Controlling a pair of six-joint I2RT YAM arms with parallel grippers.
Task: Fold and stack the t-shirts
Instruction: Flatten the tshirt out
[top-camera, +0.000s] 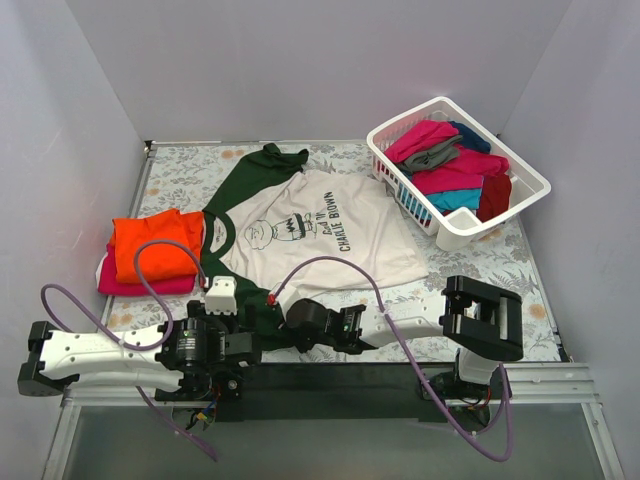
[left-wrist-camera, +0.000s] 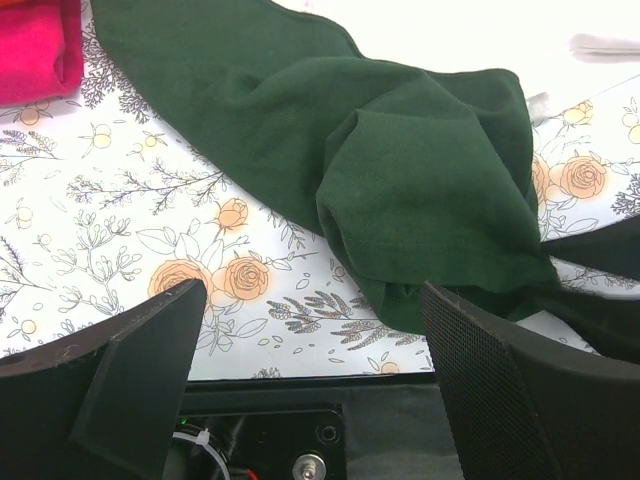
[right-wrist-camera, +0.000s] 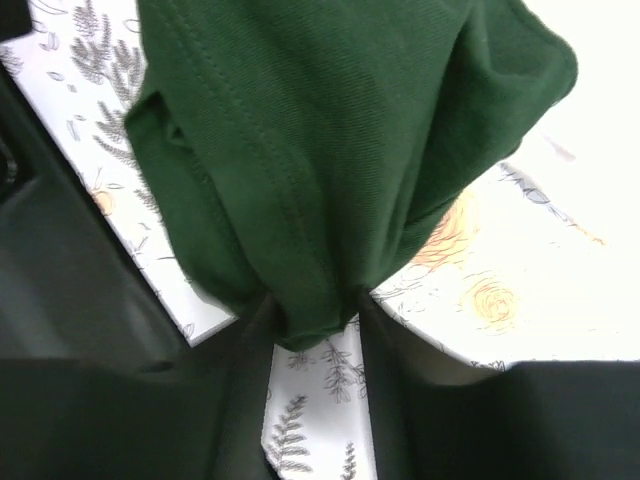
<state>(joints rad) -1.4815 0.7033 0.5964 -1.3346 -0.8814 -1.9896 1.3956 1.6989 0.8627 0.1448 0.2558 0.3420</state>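
A cream-white t-shirt (top-camera: 325, 235) with dark green sleeves and a cartoon print lies spread on the floral table cover (top-camera: 470, 265). Its near sleeve (right-wrist-camera: 320, 150) is bunched up at the table's front edge. My right gripper (right-wrist-camera: 312, 320) is closing on the tip of that sleeve, and the cloth is between both fingers (right-wrist-camera: 240, 380). In the top view the right gripper (top-camera: 285, 322) reaches in from the right. My left gripper (left-wrist-camera: 315, 300) stands open just in front of the bunched sleeve (left-wrist-camera: 420, 190), with nothing held between its jaws. At the left lies a folded orange t-shirt (top-camera: 155, 245) on a magenta one (top-camera: 140, 285).
A white slatted basket (top-camera: 455, 232) at the back right holds several crumpled t-shirts (top-camera: 450, 165) in magenta, teal, grey, dark red and navy. The black front rail (top-camera: 330, 385) runs under both grippers. White walls close in the table on three sides.
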